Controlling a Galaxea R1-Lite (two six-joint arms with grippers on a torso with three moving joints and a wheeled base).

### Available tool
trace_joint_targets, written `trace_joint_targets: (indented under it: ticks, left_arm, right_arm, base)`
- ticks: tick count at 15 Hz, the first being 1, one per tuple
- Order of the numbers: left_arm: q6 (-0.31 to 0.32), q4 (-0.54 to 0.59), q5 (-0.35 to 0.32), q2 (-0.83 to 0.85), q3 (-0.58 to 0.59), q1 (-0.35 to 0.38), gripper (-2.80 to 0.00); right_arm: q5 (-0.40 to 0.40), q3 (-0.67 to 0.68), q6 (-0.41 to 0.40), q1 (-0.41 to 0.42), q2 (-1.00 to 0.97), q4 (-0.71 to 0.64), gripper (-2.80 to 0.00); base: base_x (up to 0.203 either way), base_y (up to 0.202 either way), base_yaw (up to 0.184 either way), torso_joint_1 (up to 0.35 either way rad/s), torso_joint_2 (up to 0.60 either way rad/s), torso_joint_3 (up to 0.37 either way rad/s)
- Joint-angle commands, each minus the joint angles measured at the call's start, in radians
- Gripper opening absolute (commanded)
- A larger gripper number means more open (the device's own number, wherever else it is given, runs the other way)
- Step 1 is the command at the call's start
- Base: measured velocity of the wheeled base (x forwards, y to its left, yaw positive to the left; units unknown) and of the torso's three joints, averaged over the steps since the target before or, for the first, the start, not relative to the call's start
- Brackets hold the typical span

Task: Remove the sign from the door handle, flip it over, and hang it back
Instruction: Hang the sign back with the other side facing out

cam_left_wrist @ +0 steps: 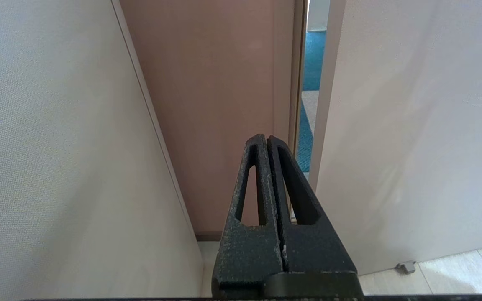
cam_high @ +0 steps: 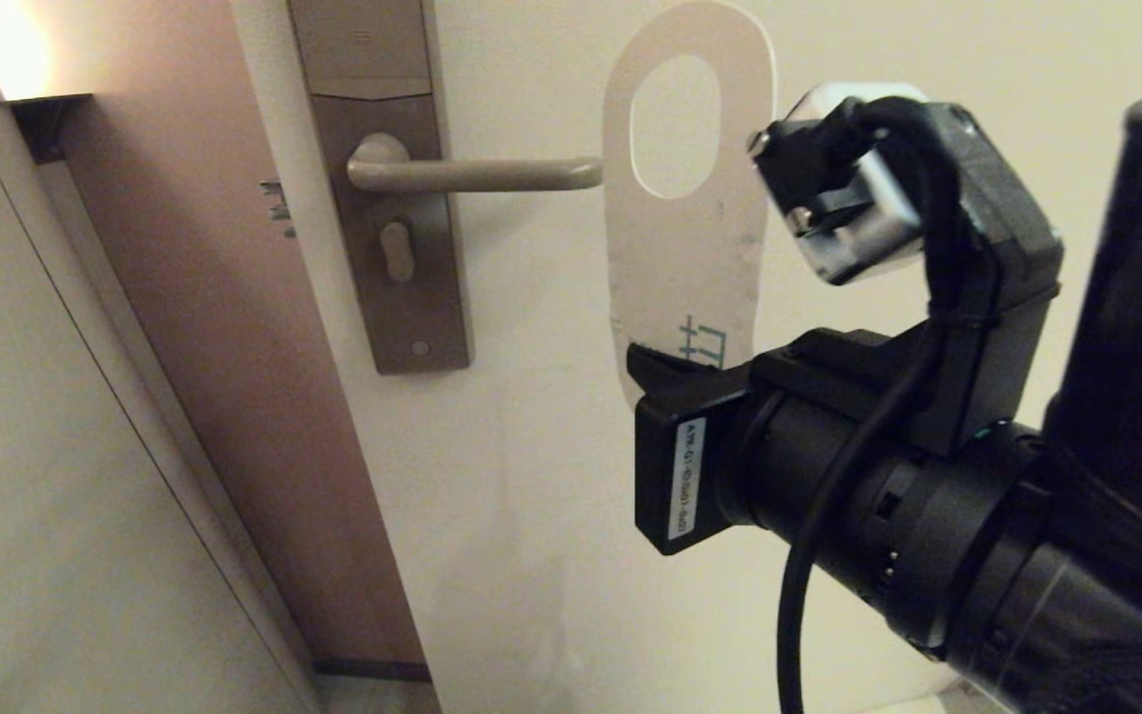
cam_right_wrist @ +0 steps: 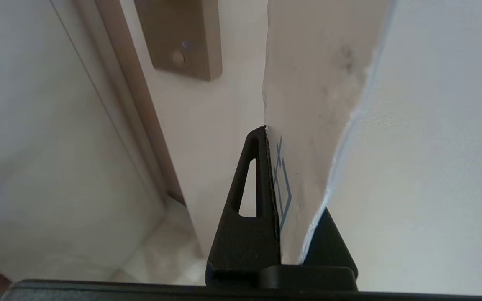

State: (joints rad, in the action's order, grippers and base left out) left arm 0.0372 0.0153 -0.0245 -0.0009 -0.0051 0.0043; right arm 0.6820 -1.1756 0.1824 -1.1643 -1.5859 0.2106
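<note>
The sign [cam_high: 682, 258] shows its white side with blue characters near its lower end. It is held upright just right of the door handle [cam_high: 477, 175], whose rounded tip touches or nearly touches the sign's left edge. The oval hole sits right of the tip, not over the lever. My right gripper [cam_high: 675, 372] is shut on the sign's lower end. In the right wrist view the sign [cam_right_wrist: 316, 96] stands clamped between the black fingers [cam_right_wrist: 249, 200]. My left gripper [cam_left_wrist: 267, 140] is shut and empty, low down and facing the door gap.
The tall brown lock plate [cam_high: 383, 188] with a keyhole is on the cream door [cam_high: 531, 476]. A brown door frame [cam_high: 224, 327] and a pale wall [cam_high: 36, 446] lie to the left. A wall lamp [cam_high: 16, 59] glows at the top left.
</note>
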Motion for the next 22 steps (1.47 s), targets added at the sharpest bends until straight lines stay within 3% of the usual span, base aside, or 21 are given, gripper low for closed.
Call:
trace_joint_targets:
  ticks: [1,5,12,22]
  left_arm:
    - [0.001,0.0,0.0,0.001,0.0,0.0,-2.8]
    - [0.001,0.0,0.0,0.001,0.001,0.0,-2.8]
    - [0.001,0.0,0.0,0.001,0.001,0.0,-2.8]
    - [0.0,0.0,0.0,0.001,0.001,0.0,-2.8]
  right_arm:
    - [0.007,-0.015,-0.003,0.001,-0.049,0.002,-2.8]
    - [0.048,-0.07,-0.006,0.033,-0.111,-0.009,-2.8]
    - [0.043,-0.084,0.002,0.191,-0.132,-0.014,-2.8]
    - [0.04,-0.202,0.0,0.19,-0.187,-0.054,-2.8]
  base:
    - [0.0,0.0,0.0,0.0,0.0,0.0]
    - [0.0,0.0,0.0,0.0,0.0,0.0]
    - [0.0,0.0,0.0,0.0,0.0,0.0]
    - [0.0,0.0,0.0,0.0,0.0,0.0]
